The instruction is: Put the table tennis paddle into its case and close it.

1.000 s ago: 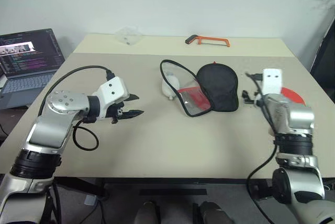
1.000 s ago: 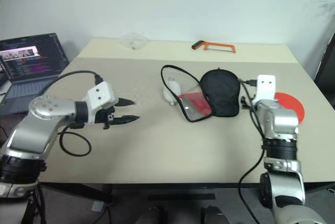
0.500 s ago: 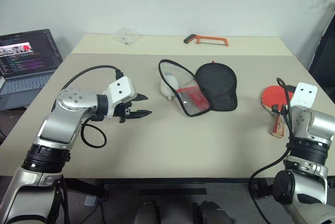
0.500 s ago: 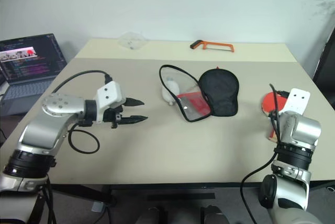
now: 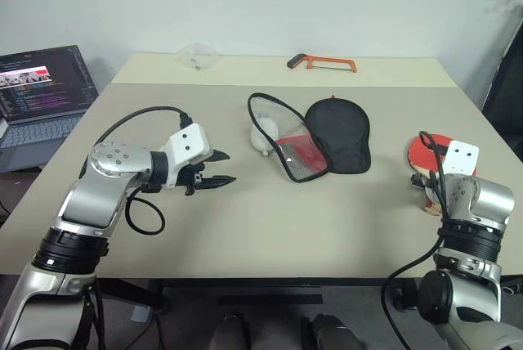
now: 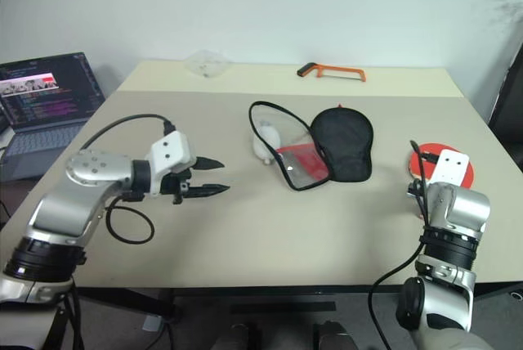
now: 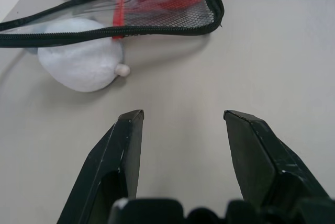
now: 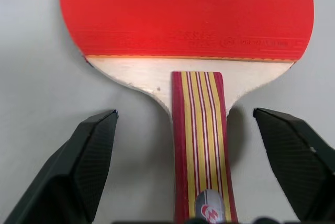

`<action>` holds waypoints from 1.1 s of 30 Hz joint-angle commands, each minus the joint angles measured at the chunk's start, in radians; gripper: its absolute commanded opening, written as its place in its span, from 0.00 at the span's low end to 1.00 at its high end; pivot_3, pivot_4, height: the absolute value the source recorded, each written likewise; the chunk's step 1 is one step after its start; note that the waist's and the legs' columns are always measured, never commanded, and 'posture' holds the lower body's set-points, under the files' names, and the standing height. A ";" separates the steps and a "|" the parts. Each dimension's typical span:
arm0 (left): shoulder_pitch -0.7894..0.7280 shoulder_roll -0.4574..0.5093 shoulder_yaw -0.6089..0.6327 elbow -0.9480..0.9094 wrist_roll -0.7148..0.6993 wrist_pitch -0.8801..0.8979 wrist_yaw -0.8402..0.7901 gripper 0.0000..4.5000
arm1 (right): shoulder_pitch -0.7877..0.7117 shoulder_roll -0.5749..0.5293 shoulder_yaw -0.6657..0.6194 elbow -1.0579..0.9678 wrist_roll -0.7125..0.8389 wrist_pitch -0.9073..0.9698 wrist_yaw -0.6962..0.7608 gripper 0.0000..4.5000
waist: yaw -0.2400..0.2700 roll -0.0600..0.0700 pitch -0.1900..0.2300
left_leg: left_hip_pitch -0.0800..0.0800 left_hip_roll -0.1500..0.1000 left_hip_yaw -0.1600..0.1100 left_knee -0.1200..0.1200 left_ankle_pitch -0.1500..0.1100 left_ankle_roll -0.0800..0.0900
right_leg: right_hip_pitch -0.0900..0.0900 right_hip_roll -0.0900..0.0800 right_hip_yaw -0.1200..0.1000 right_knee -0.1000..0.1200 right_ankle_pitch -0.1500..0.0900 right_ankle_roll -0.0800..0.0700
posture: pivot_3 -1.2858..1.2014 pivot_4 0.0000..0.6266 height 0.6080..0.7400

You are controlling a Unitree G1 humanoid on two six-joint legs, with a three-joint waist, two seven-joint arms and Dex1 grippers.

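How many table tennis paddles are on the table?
1. The table tennis paddle lies flat at the table's right edge, its handle between the open fingers of the right gripper. The case's inside is partly hidden.

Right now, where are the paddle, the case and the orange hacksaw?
table tennis paddle (image 8: pixel 199 17): right wrist view, on the red rubber face.
case (image 5: pixel 339 133): left eye view, on the black lining of the open half.
orange hacksaw (image 5: pixel 325 61): left eye view, on its frame.

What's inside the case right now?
The case lies unzipped with no paddle in it; the table tennis paddle is on the table. Red mesh pocket shows; under the black flap is hidden.
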 commanded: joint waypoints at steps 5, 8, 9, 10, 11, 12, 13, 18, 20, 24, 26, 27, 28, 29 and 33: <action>-0.013 0.018 0.025 -0.027 0.008 -0.001 0.014 0.59 | -0.024 -0.016 -0.013 0.106 -0.011 -0.121 -0.036 0.42 | 0.000 -0.003 -0.002 | 0.001 0.000 0.000 0.005 0.000 0.000 | 0.004 -0.001 0.000 -0.001 0.001 0.003 | 0.52 0.24 1.00; -0.010 0.023 0.030 -0.024 0.009 -0.002 0.017 0.59 | -0.049 -0.008 -0.004 0.068 0.002 -0.101 -0.041 0.24 | 0.003 -0.003 -0.002 | 0.001 0.000 0.000 0.008 0.001 0.001 | 0.006 -0.001 0.000 -0.001 0.002 0.005 | 0.52 0.24 1.00; -0.008 0.026 0.031 -0.024 0.011 -0.002 0.019 0.59 | -0.070 -0.002 0.006 0.036 0.006 -0.087 -0.041 0.24 | 0.003 -0.003 -0.002 | 0.001 -0.001 0.000 0.008 0.001 0.001 | 0.006 -0.001 0.000 -0.001 0.002 0.005 | 0.52 0.24 1.00; -0.007 0.028 0.032 -0.022 0.012 -0.003 0.021 0.59 | -0.089 0.003 0.017 0.012 0.009 -0.077 -0.041 0.24 | 0.002 -0.002 -0.001 | 0.001 0.000 0.000 0.008 0.001 0.001 | 0.006 -0.001 0.000 -0.001 0.002 0.005 | 0.52 0.24 1.00; -0.005 0.029 0.033 -0.022 0.011 -0.003 0.022 0.59 | -0.112 0.007 0.036 -0.010 0.008 -0.071 -0.040 0.24 | 0.001 -0.002 -0.001 | 0.001 0.000 0.000 0.008 0.001 0.001 | 0.005 -0.001 0.000 -0.001 0.002 0.005 | 0.52 0.24 1.00; -0.003 0.029 0.033 -0.023 0.010 -0.003 0.025 0.59 | -0.137 0.011 0.055 -0.024 0.006 -0.070 -0.039 0.24 | 0.001 -0.002 -0.001 | 0.001 0.000 0.000 0.007 0.001 0.001 | 0.004 -0.001 0.000 0.000 0.002 0.004 | 0.52 0.24 1.00; -0.001 0.029 0.031 -0.025 0.011 -0.003 0.027 0.59 | -0.170 0.022 0.064 -0.028 0.009 -0.067 -0.043 0.24 | -0.003 -0.001 -0.001 | 0.000 0.000 0.000 0.007 0.001 0.001 | 0.003 -0.001 0.000 0.000 0.002 0.004 | 0.52 0.24 1.00; 0.001 0.022 0.023 -0.028 0.016 -0.003 0.034 0.59 | -0.321 0.088 0.127 0.061 0.016 -0.131 -0.030 0.24 | -0.024 -0.001 0.000 | -0.001 0.000 0.001 0.003 0.001 0.001 | -0.004 0.000 0.002 0.007 0.000 0.000 | 0.52 0.24 1.00; -0.005 0.015 0.018 -0.024 0.019 -0.003 0.037 0.59 | -0.384 0.134 0.152 0.166 0.021 -0.204 -0.022 0.24 | -0.029 -0.001 0.000 | -0.001 0.000 0.001 0.001 0.001 0.001 | -0.004 0.001 0.001 0.007 0.000 0.000 | 0.52 0.24 1.00; -0.001 0.008 0.017 -0.040 0.020 0.004 0.047 0.59 | -0.435 0.186 0.198 0.375 0.007 -0.353 0.003 0.24 | -0.029 -0.001 0.000 | -0.001 0.000 0.001 -0.001 0.001 0.001 | -0.004 0.001 0.001 0.007 0.000 -0.001 | 0.52 0.24 1.00; 0.012 0.010 0.022 -0.060 0.016 0.012 0.054 0.59 | -0.452 0.198 0.221 0.479 0.002 -0.424 0.021 0.24 | -0.025 -0.001 0.000 | -0.002 0.000 0.001 -0.001 0.001 0.001 | -0.004 0.000 0.001 0.006 0.000 -0.001 | 0.52 0.24 1.00; 0.021 0.012 0.025 -0.071 0.014 0.016 0.056 0.59 | -0.460 0.200 0.230 0.526 0.001 -0.457 0.030 0.24 | -0.022 -0.001 0.000 | -0.002 0.000 0.001 -0.001 0.001 0.001 | -0.004 0.000 0.000 0.005 0.000 -0.001 | 0.52 0.24 1.00; 0.032 0.015 0.030 -0.084 0.011 0.022 0.059 0.59 | -0.468 0.199 0.240 0.575 -0.003 -0.494 0.036 0.24 | -0.020 -0.001 0.000 | -0.003 -0.001 0.001 -0.001 0.001 0.001 | -0.004 -0.001 0.000 0.004 0.000 -0.001 | 0.52 0.24 1.00; 0.039 0.017 0.033 -0.094 0.009 0.026 0.060 0.59 | -0.476 0.197 0.247 0.613 -0.005 -0.522 0.041 0.24 | -0.020 -0.001 0.000 | -0.004 -0.001 0.000 -0.001 0.001 0.001 | -0.005 -0.001 -0.001 0.004 0.000 -0.001 | 0.52 0.24 1.00; 0.065 0.026 0.048 -0.133 0.002 0.054 0.070 0.59 | -0.498 0.186 0.261 0.770 -0.006 -0.624 0.051 0.24 | -0.022 -0.001 0.000 | -0.007 -0.001 -0.001 0.000 0.001 0.001 | -0.006 -0.002 -0.002 0.002 0.000 0.000 | 0.52 0.24 1.00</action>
